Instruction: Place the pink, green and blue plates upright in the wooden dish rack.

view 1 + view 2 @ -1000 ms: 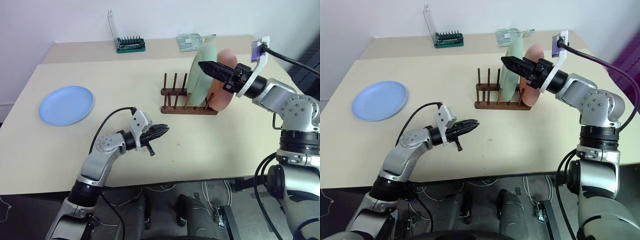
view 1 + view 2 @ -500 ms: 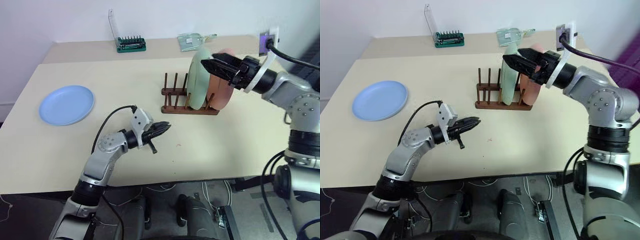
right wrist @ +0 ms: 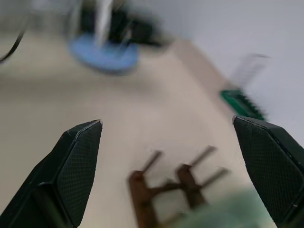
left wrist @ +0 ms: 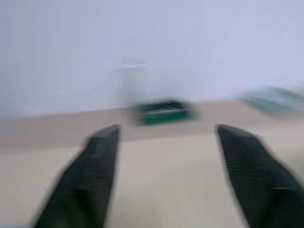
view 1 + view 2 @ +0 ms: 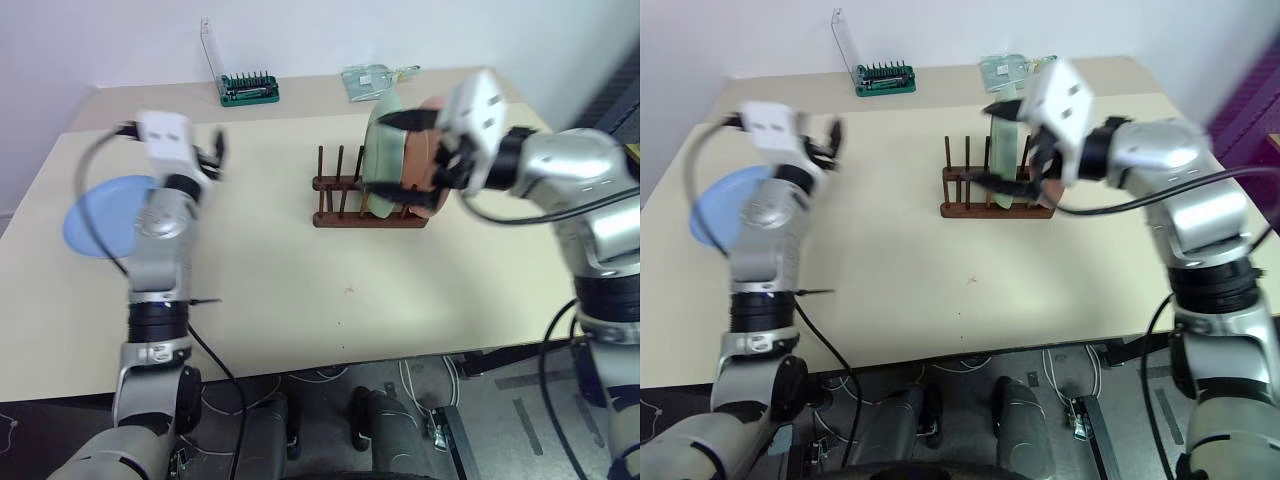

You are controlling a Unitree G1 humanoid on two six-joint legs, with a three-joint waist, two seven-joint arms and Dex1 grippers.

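Observation:
The light blue plate (image 5: 95, 215) lies flat at the table's left, partly behind my left arm. My left gripper (image 5: 212, 150) is raised above it, open and empty; in the left wrist view its fingers (image 4: 95, 175) stand wide apart. The green plate (image 5: 380, 140) and the pink plate (image 5: 418, 160) stand upright at the right end of the wooden dish rack (image 5: 345, 215). My right gripper (image 5: 392, 155) hovers just in front of the green plate, open, holding nothing. The right wrist view shows the rack's pegs (image 3: 175, 185) between its spread fingers.
A green tray of bits (image 5: 248, 90) and a clear upright case (image 5: 205, 50) sit at the table's back edge. A pale packet (image 5: 370, 80) lies behind the rack. The rack's left slots (image 5: 330, 175) hold nothing.
My left arm swung up and left from the table's front to above the blue plate, and its gripper opened. My right gripper rolled and shifted left in front of the plates.

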